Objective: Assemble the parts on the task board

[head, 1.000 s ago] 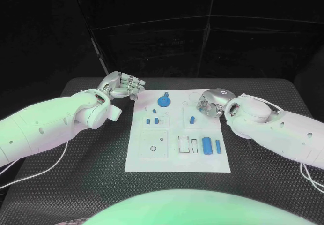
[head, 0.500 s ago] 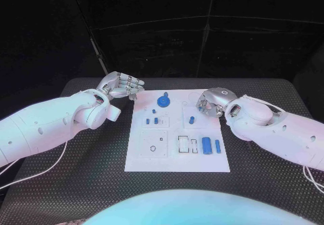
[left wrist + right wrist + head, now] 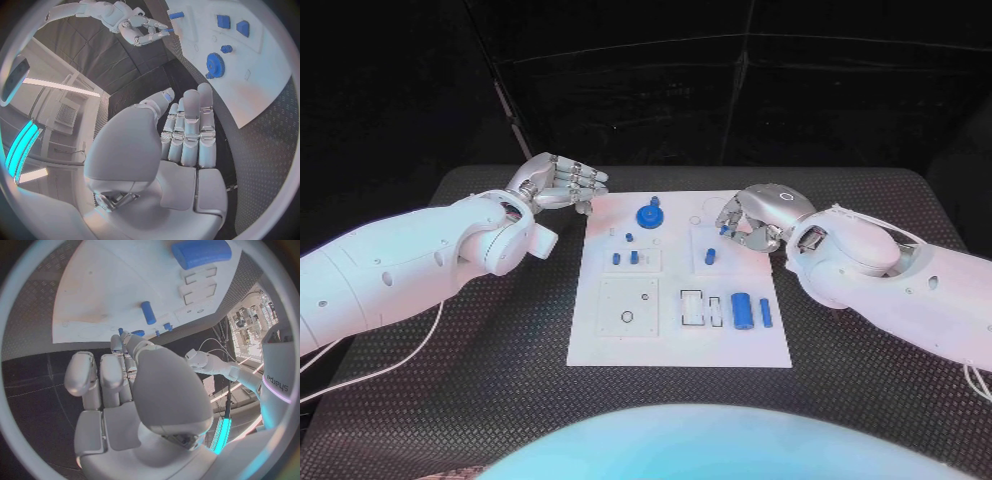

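Observation:
The white task board [image 3: 678, 335] lies in the middle of the table. On it are a blue gear [image 3: 649, 214], several small blue pegs [image 3: 625, 257], a blue block [image 3: 741, 311] and a blue cylinder [image 3: 764, 312]. My right hand [image 3: 750, 220] hovers over the board's far right edge and pinches a small blue part [image 3: 170, 30] between thumb and fingertips. My left hand [image 3: 560, 185] hangs past the board's far left corner, fingers curled together, holding nothing. The left wrist view shows the gear [image 3: 215, 63] beyond the left hand [image 3: 181, 145]. The right wrist view shows the block [image 3: 201, 252] and cylinder [image 3: 148, 312].
The black ribbed table [image 3: 473, 380] reaches round the board on all sides. An empty rectangular slot [image 3: 691, 307] sits beside the blue block, and a square plate with a small hole [image 3: 627, 305] lies on the board's left half.
My right hand has shifted slightly toward the board's far edge and its forearm has lifted a little. The left hand and the parts on the board stay where they were.

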Robot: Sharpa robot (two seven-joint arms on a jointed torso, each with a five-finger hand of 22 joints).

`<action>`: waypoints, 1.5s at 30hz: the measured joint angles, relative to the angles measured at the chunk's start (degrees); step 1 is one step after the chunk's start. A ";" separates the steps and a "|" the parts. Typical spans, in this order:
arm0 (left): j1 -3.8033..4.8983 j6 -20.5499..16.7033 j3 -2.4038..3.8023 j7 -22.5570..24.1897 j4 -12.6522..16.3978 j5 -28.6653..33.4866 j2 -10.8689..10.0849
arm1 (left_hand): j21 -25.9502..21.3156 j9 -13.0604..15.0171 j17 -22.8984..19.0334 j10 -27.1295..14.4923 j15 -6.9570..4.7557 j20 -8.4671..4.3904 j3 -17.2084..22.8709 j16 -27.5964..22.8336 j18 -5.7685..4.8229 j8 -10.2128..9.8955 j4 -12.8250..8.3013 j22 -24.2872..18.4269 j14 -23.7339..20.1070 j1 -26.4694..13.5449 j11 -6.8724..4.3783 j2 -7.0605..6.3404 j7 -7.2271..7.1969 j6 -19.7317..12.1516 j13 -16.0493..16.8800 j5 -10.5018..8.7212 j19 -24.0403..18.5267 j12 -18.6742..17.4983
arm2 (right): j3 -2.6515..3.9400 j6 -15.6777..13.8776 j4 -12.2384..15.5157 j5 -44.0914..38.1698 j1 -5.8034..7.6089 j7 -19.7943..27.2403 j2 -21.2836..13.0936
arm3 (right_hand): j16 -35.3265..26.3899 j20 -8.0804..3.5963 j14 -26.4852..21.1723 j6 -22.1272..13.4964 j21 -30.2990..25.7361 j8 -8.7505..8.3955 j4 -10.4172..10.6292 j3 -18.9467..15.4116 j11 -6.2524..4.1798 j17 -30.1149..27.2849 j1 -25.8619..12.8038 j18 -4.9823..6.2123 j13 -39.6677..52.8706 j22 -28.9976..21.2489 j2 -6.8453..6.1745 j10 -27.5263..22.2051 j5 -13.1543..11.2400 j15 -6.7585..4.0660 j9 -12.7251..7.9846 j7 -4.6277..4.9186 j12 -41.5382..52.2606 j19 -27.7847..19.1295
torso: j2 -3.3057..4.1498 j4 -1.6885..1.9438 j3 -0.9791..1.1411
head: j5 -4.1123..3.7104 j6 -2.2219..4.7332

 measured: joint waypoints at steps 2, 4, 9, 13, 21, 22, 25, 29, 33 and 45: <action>0.00 0.01 0.00 0.00 0.02 0.00 0.00 | 0.00 0.00 0.00 0.00 0.00 0.00 0.00 -0.15 0.00 0.00 0.00 0.00 0.00 0.00 0.00 0.00 0.00 0.00 0.00 0.00 0.00 0.00 | 0.01 -0.18 1.47 0.54 0.01 0.08 -0.06 | 0.27 0.00 0.00 0.00 0.22 -0.05 -0.21 0.20 0.20 0.06 0.00 0.00 -0.01 0.12 0.00 0.20 0.00 0.00 -0.01 0.00 0.00 0.00 | 0.01 0.00 -0.01 | 0.19 0.00; -0.02 0.03 0.00 0.00 0.06 0.01 0.01 | 0.00 0.00 0.00 0.00 0.00 0.00 0.00 -0.15 0.00 0.00 0.00 0.00 0.00 0.00 0.00 0.00 0.00 0.00 0.00 0.00 0.00 0.00 | 0.01 -0.32 3.14 1.24 0.01 0.21 0.03 | 0.28 0.00 0.00 -0.01 0.22 -0.06 -0.20 0.21 0.20 0.06 0.00 0.00 -0.01 0.12 0.00 0.20 0.00 0.00 -0.02 0.00 0.00 0.00 | 0.01 0.00 -0.02 | 0.23 0.00; -0.03 0.10 0.00 0.00 0.16 0.01 0.17 | -0.21 0.00 -0.08 -0.20 0.00 0.00 0.00 -0.15 0.00 0.00 0.00 -0.07 0.00 0.00 0.21 0.00 0.00 0.00 -0.05 0.00 0.00 0.00 | 0.01 -0.38 5.82 2.92 0.01 0.58 1.38 | 0.28 0.00 0.00 0.00 0.22 -0.09 -0.20 0.55 0.20 0.06 0.00 0.00 -0.06 0.12 0.00 0.20 0.00 0.00 -0.05 0.01 -0.23 0.00 | 0.01 0.13 -0.05 | 0.74 0.00; -0.03 0.14 0.00 0.00 0.20 0.02 0.44 | -0.21 -0.04 -0.07 -0.20 0.12 0.00 0.00 -0.15 0.00 0.00 0.00 -0.07 -0.12 0.00 0.21 0.00 0.00 0.00 -0.05 0.00 0.00 0.00 | 0.01 -0.21 6.86 4.32 0.01 1.10 3.62 | 0.28 0.00 0.00 0.13 0.22 -0.11 -0.23 0.58 0.20 0.05 0.00 0.00 -0.06 0.12 0.00 0.20 0.00 0.00 -0.05 0.13 -0.23 0.00 | 0.01 0.17 -0.08 | 1.30 0.00; -0.03 0.21 0.00 -0.01 0.43 0.03 1.07 | -0.21 -0.04 -0.07 -0.20 0.20 0.00 0.00 -0.15 -0.01 0.00 0.00 -0.06 -0.19 0.00 0.21 0.00 0.00 0.00 -0.04 0.00 0.00 0.00 | -1.81 0.89 6.43 6.22 -0.60 2.22 7.44 | 0.27 0.00 0.00 0.13 0.22 -0.28 -0.41 0.76 0.21 -0.05 -0.19 0.01 -0.12 0.11 0.19 0.20 -0.01 0.00 -0.05 0.13 -0.48 0.00 | 0.04 0.16 -0.12 | 2.36 0.00; -0.03 0.22 0.00 -0.01 0.47 0.03 1.13 | -0.21 -0.04 -0.07 -0.20 0.20 0.00 0.00 -0.15 0.00 0.00 0.00 -0.07 -0.19 0.00 0.20 0.00 0.00 0.00 -0.04 0.00 0.00 0.00 | -2.18 1.07 6.18 6.37 -0.61 2.31 7.74 | 0.27 0.00 0.00 0.13 0.22 -0.30 -0.41 0.76 0.21 -0.05 -0.23 0.01 -0.12 0.11 0.23 0.20 -0.08 0.00 -0.05 0.13 -0.48 0.00 | 0.04 0.15 -0.12 | 2.52 0.00; -0.03 0.25 0.00 -0.01 0.50 0.03 1.30 | -0.21 -0.04 -0.07 -0.20 0.20 0.00 0.00 -0.15 0.00 0.00 0.00 -0.06 -0.19 0.00 0.20 0.00 0.00 0.00 -0.04 0.00 0.00 0.00 | -3.10 1.71 5.16 6.76 -0.71 2.62 8.67 | 0.27 0.00 0.00 0.12 0.22 -0.43 -0.54 0.88 0.21 -0.05 -0.24 0.00 -0.11 0.11 0.24 0.20 0.17 0.00 -0.05 0.13 -0.48 0.00 | 0.07 0.12 -0.12 | 2.87 0.00; -0.03 0.27 0.00 -0.01 0.52 0.04 1.51 | -0.21 -0.04 -0.07 -0.20 0.20 0.00 0.00 -0.15 -0.01 0.00 0.00 -0.06 -0.19 0.00 0.20 0.00 0.00 0.00 -0.04 0.00 0.00 0.00 | -3.64 2.42 4.17 7.00 -1.11 2.84 9.67 | 0.27 0.00 0.00 0.12 0.22 -0.44 -0.58 0.91 0.21 -0.04 -0.30 0.00 -0.11 0.11 0.30 0.20 0.17 0.00 -0.06 0.13 -0.48 -0.01 | 0.07 0.10 -0.10 | 3.25 0.00; -0.03 0.30 0.00 -0.01 0.52 0.04 1.74 | -0.21 -0.04 -0.17 -0.20 0.20 0.00 0.00 -0.38 0.00 0.00 0.00 -0.16 -0.19 0.00 0.20 0.00 0.00 0.00 -0.04 0.00 0.00 0.00 | -3.93 3.24 3.21 7.03 -1.80 3.03 10.64 | 0.27 0.00 0.00 0.11 0.22 -0.44 -0.58 0.91 0.21 -0.04 -0.30 0.01 -0.11 0.11 0.30 0.19 0.17 0.00 -0.11 0.13 -0.68 -0.01 | 0.08 0.08 -0.06 | 3.59 0.00; -0.03 0.44 0.00 -0.01 0.40 0.06 2.11 | -0.21 -0.03 -0.17 -0.20 0.20 0.00 0.00 -0.37 -0.01 0.00 0.00 -0.16 -0.19 0.00 0.20 0.00 0.00 0.00 -0.03 0.00 0.00 0.00 | -4.12 4.76 1.58 6.46 -2.71 3.21 12.13 | 0.27 0.00 0.00 0.09 0.22 -0.67 -0.58 0.90 0.21 -0.04 -0.30 0.01 -0.15 0.10 0.29 0.19 0.17 0.00 -0.09 0.10 -0.68 -0.01 | 0.07 0.05 -0.02 | 4.26 0.00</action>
